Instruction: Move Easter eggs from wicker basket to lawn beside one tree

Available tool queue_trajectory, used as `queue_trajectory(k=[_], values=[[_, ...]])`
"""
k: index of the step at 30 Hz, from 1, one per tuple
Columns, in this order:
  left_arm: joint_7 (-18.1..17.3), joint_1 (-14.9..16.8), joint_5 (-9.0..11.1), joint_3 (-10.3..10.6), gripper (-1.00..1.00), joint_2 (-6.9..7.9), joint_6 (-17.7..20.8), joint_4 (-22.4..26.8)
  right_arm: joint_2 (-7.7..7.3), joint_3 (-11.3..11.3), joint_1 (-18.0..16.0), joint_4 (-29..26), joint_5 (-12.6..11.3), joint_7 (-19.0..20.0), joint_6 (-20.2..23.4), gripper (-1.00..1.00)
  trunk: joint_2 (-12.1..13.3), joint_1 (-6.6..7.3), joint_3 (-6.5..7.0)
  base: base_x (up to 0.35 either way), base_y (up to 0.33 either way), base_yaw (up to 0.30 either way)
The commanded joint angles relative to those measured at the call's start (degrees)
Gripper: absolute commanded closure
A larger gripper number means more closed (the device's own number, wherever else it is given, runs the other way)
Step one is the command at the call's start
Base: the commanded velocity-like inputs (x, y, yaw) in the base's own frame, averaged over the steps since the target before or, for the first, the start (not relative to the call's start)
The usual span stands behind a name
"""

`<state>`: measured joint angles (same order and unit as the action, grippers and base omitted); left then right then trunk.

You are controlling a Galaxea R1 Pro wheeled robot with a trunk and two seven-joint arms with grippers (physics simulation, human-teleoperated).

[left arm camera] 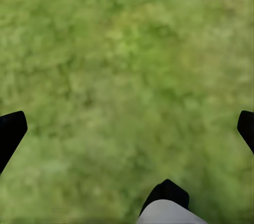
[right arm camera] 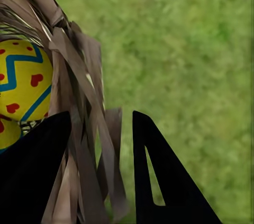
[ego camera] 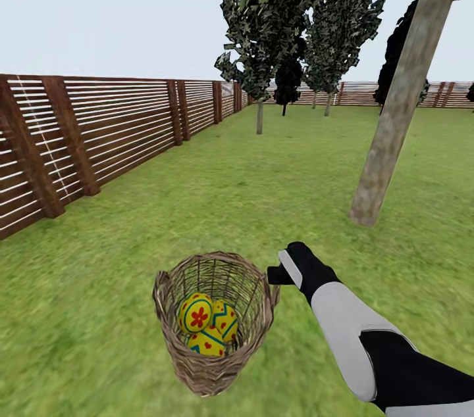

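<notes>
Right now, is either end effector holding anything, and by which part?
The right end effector straddles the wicker basket rim; whether it is clamped cannot be told. The left end effector holds nothing.

The basket (ego camera: 214,328) is open-woven tan wicker — rough, matt strands with a thick braided rim. Three eggs (ego camera: 207,325) inside look smooth and brightly painted. The fence (ego camera: 99,134) at left is brown slatted wood; the tree trunk (ego camera: 401,108) at right has mottled bark — the lawn (ego camera: 263,193) is matt grass.

Right arm (ego camera: 368,344) extended forward and down, forearm white, wrist black. Right gripper (right arm camera: 100,171) fingers parted. Left gripper (left arm camera: 127,128) fingers spread wide.
</notes>
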<state>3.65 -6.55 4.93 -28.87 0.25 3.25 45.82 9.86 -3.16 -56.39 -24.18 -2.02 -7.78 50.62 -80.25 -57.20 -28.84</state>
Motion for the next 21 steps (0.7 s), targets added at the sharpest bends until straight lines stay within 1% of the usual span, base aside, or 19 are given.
queue_trajectory(k=[1,21], values=[[0.2,0.0,0.5,0.1,-1.0,0.02,0.3,0.1,0.07,-0.4,0.0,-0.1,-1.1,-0.4,0.1,1.0,0.4,0.22,0.14,0.0,0.0,0.0],[0.2,0.0,0.3,0.1,-1.0,0.02,0.2,0.1,0.13,-0.4,0.0,-0.1,-1.1,-0.4,0.1,1.0,8.4,4.62,3.73,0.0,0.0,0.0]])
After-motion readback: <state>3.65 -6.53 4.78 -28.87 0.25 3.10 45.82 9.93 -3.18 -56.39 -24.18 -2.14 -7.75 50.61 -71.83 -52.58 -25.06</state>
